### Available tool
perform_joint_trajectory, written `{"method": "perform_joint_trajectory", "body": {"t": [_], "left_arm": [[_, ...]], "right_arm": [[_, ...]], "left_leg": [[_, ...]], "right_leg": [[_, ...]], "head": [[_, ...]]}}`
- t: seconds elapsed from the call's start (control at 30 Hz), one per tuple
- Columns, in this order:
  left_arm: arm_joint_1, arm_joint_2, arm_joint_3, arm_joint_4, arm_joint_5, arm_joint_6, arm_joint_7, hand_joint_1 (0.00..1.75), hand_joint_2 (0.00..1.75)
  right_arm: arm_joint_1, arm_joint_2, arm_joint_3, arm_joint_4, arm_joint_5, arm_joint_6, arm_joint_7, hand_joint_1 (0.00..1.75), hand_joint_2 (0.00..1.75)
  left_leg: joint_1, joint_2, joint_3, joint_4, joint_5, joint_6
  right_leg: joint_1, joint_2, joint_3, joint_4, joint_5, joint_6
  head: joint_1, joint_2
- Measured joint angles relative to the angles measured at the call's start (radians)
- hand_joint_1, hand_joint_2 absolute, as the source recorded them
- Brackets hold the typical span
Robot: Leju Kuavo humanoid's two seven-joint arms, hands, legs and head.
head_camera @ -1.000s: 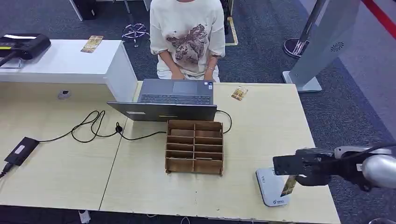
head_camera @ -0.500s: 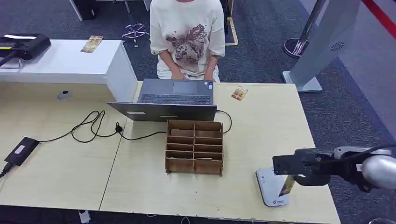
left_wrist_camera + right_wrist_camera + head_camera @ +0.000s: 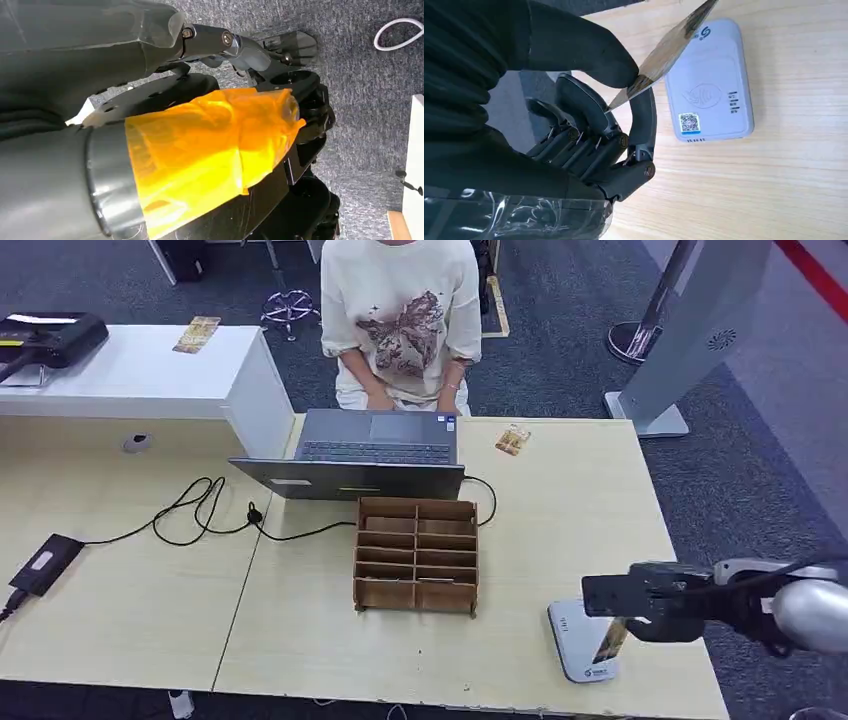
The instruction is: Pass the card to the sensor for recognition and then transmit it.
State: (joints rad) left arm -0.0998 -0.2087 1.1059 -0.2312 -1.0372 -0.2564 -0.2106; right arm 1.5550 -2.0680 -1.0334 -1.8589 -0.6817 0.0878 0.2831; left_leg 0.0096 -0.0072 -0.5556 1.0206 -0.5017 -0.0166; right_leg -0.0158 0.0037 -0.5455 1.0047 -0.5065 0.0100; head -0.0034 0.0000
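Observation:
My right hand [image 3: 655, 612] hangs over the table's front right corner and pinches a brown patterned card [image 3: 613, 640]. The card tilts on edge just above the right side of the white sensor [image 3: 578, 638]. In the right wrist view the thumb [image 3: 574, 47] presses the card [image 3: 670, 47] against the dark fingers [image 3: 591, 130], and the card's far end is over the sensor [image 3: 711, 85] with its QR sticker. My left hand [image 3: 260, 75], partly wrapped in orange film, hangs over grey carpet with its fingers stretched out and nothing in them.
A cardboard organiser [image 3: 416, 555] stands mid-table behind the sensor, and an open laptop [image 3: 375, 452] lies beyond it with a seated person [image 3: 403, 315] facing it. A second card [image 3: 512, 439] lies at the back right. A black cable [image 3: 200, 510] and adapter [image 3: 43, 562] lie on the left.
My right hand has drifted slightly left and toward the table's front, keeping the card over the sensor's right side. Nothing else has moved.

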Motion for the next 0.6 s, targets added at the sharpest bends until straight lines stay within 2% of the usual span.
{"method": "perform_joint_trajectory", "body": {"t": [0.27,0.6], "left_arm": [[0.000,0.000,0.000,0.000,0.000,0.001,0.003,0.00,0.00],[0.001,0.000,0.000,0.000,0.000,0.002,0.005,0.00,0.00]], "right_arm": [[0.000,0.000,0.003,-0.012,-0.011,-0.007,0.003,1.75,1.75],[0.000,0.000,0.027,-0.018,-0.013,-0.058,0.024,1.75,1.75]], "left_leg": [[0.000,0.000,0.000,0.000,0.000,0.000],[0.000,0.000,0.000,0.000,0.000,0.000]], "right_leg": [[0.000,0.000,0.000,0.000,0.000,0.000],[0.000,0.000,0.000,0.000,0.000,0.000]], "head": [[0.000,0.000],[0.000,0.000]]}}
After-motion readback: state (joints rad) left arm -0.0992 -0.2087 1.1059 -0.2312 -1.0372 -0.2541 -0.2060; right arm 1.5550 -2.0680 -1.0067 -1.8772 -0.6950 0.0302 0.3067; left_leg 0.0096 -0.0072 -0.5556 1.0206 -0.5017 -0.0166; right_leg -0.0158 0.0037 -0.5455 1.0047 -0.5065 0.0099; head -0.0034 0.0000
